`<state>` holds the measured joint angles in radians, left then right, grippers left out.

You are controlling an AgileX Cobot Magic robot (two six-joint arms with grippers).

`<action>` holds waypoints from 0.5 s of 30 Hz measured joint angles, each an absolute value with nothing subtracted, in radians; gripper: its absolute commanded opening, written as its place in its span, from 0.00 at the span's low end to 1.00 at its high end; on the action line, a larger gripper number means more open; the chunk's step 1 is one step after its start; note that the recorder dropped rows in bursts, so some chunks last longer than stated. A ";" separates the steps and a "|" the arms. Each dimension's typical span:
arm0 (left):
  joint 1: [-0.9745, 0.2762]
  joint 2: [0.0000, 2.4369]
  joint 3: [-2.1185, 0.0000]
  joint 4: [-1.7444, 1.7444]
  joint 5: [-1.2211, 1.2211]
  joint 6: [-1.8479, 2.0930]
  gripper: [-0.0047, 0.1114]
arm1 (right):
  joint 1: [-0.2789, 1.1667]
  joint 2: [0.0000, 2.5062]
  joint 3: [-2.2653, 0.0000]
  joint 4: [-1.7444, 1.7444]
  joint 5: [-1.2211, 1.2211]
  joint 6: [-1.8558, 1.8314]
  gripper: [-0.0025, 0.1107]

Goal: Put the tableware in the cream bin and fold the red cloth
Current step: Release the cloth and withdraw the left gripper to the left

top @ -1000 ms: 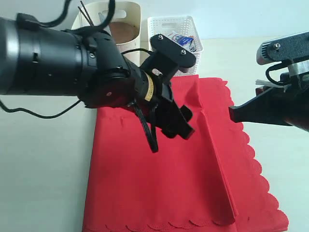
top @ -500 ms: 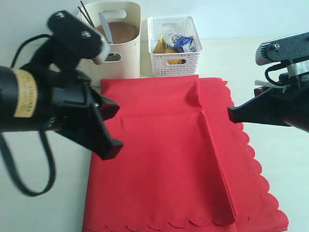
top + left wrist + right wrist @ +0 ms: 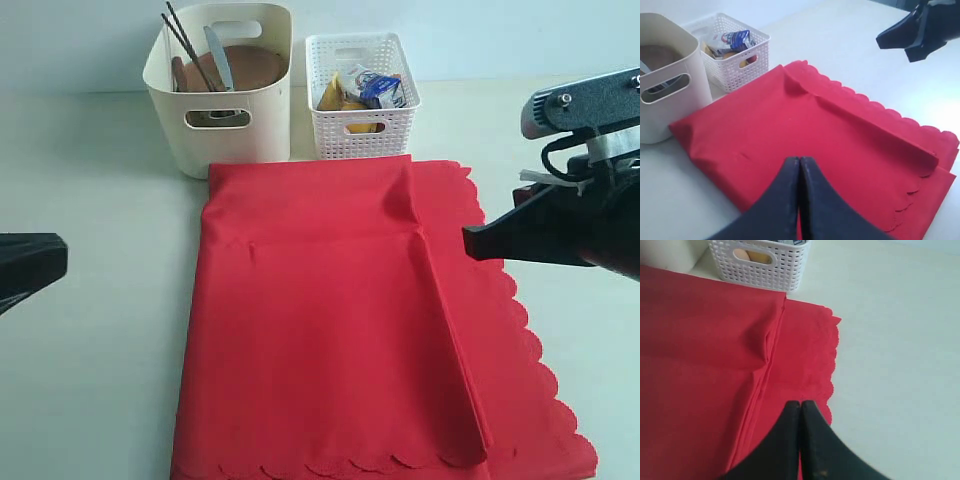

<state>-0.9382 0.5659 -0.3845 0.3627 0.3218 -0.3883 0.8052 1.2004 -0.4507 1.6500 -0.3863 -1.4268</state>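
The red cloth (image 3: pixel 340 320) lies folded on the table with its scalloped edges at the right and front; it also shows as red cloth (image 3: pixel 810 135) and red cloth (image 3: pixel 705 355). The cream bin (image 3: pixel 220 85) behind it holds the brown plate (image 3: pixel 245 68), steel knife (image 3: pixel 220 55) and dark chopsticks (image 3: pixel 180 35). My left gripper (image 3: pixel 799 161) is shut and empty, held above the bare table left of the cloth; only its dark tip (image 3: pixel 30 265) shows at the exterior view's left edge. My right gripper (image 3: pixel 800 404) is shut and empty over the cloth's right scalloped edge.
A white lattice basket (image 3: pixel 362 95) with food items and a milk carton (image 3: pixel 380 85) stands right of the cream bin. The right arm's body (image 3: pixel 580 210) hangs over the table's right side. Bare table (image 3: pixel 90 380) lies left of the cloth.
The left arm has pulled back from over the cloth's middle to the far left edge of the view, uncovering the cream bin and cloth. The right arm has barely moved.
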 measured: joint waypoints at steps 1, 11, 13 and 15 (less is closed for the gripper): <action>-0.938 0.532 -0.368 0.363 0.322 -0.390 0.06 | 0.805 1.200 -0.451 1.650 -0.382 -1.427 0.02; -0.938 0.330 -0.221 0.365 0.267 -0.400 0.06 | 0.805 1.200 -0.451 1.650 -0.375 -1.427 0.02; -0.938 0.316 -0.196 0.376 0.239 -0.400 0.06 | 0.805 1.200 -0.451 1.650 -0.375 -1.427 0.02; -0.938 0.309 -0.177 0.388 0.227 -0.400 0.06 | 0.805 1.200 -0.451 1.650 -0.373 -1.427 0.02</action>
